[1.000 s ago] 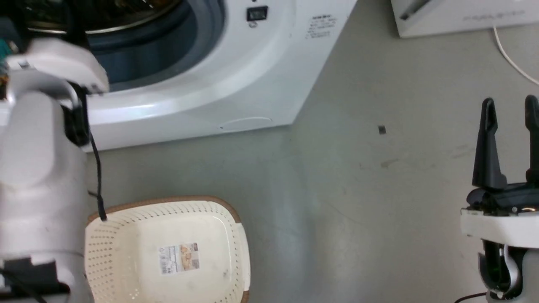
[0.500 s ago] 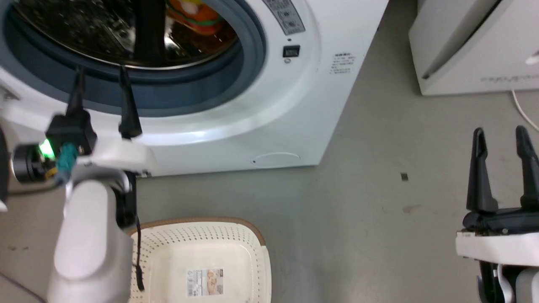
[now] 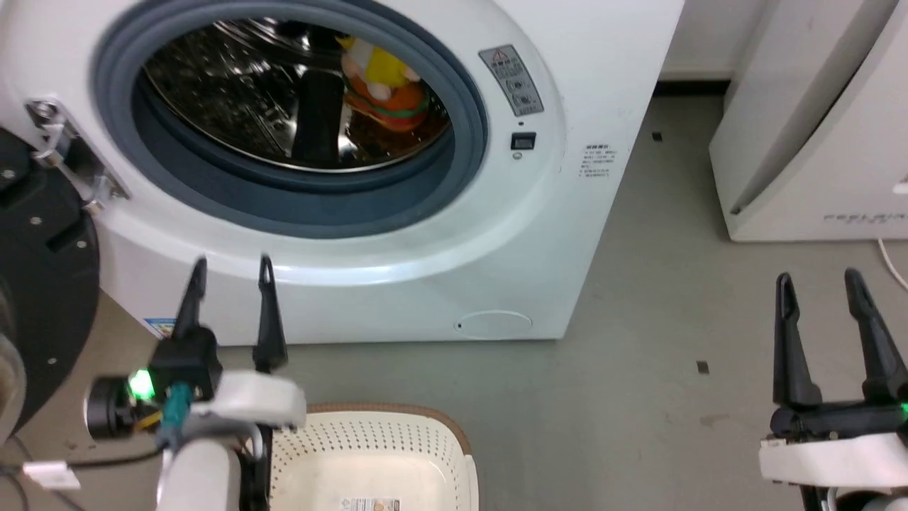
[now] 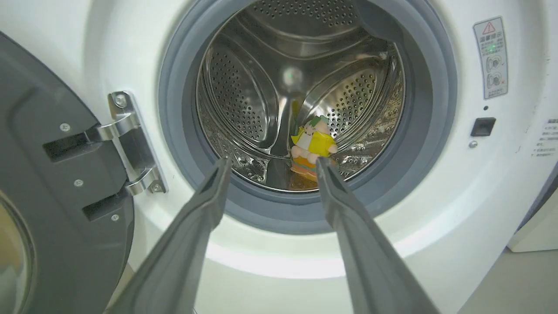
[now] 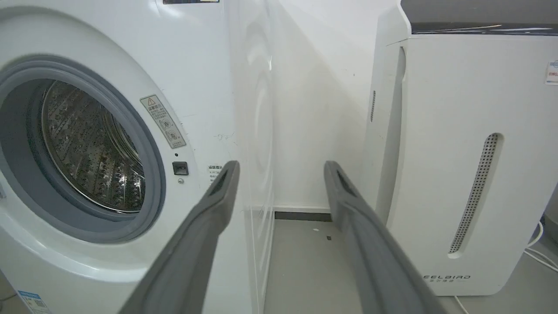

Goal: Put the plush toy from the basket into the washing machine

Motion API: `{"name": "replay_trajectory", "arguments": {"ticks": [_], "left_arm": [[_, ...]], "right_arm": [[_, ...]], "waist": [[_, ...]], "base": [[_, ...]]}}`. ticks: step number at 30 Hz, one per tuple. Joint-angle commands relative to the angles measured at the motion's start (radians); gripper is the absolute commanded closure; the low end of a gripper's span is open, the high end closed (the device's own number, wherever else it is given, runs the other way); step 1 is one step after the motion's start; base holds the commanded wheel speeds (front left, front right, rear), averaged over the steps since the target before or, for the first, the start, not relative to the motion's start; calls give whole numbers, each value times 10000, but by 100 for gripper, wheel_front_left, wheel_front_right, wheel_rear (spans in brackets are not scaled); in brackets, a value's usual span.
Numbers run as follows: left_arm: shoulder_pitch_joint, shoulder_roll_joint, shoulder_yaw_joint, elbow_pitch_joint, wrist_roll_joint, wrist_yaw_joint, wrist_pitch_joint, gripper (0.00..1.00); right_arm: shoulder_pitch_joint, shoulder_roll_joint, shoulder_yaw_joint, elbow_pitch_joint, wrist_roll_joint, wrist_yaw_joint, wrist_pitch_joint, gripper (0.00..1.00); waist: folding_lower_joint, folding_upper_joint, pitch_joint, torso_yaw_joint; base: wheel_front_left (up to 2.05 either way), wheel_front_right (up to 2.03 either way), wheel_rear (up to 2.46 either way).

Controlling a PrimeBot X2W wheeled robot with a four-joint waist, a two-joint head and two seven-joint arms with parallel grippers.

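The plush toy (image 3: 383,85), a hamburger with a yellow figure on top, lies inside the steel drum of the washing machine (image 3: 582,85); in the left wrist view the plush toy (image 4: 311,146) rests low in the drum, right of centre. My left gripper (image 3: 230,273) is open and holds nothing, outside the door ring and below it, above the basket (image 3: 397,440). The basket's visible part holds only its paper label. My right gripper (image 3: 819,284) hangs open over the floor at the lower right. The left gripper (image 4: 270,163) points at the drum opening.
The machine's black-framed door (image 3: 42,284) stands swung open at the left, on its metal hinge (image 4: 130,144). A white FEELBIRD appliance (image 5: 457,152) stands right of the machine, with a narrow floor gap (image 5: 301,261) between them. A white cable (image 3: 890,259) trails on the floor.
The head camera has tilted up, so the drum and toy now show. My left gripper has moved and risen a little, with nothing in it. The right gripper has moved a little.
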Motion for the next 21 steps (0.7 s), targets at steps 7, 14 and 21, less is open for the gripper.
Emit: {"name": "replay_trajectory", "arguments": {"ticks": [7,14,21], "left_arm": [[1530,-254,19,-497,-348,-35,-41,0],[2065,-352,-73,-717,-470,-178,-41,0],[1993,-362,-136,-630,-383,-225,4,100]], "right_arm": [[781,-4,-103,139,-75,-7,-44,0],[1150,-4,-287,192,-30,-7,-44,0],[1048,0,-288,285,3,0,4,100]], "waist": [[2,-1,-729,343],[2,-1,-939,608],[2,-1,-1046,665]], "base": [[0,0,0],[0,0,0],[0,0,0]]}}
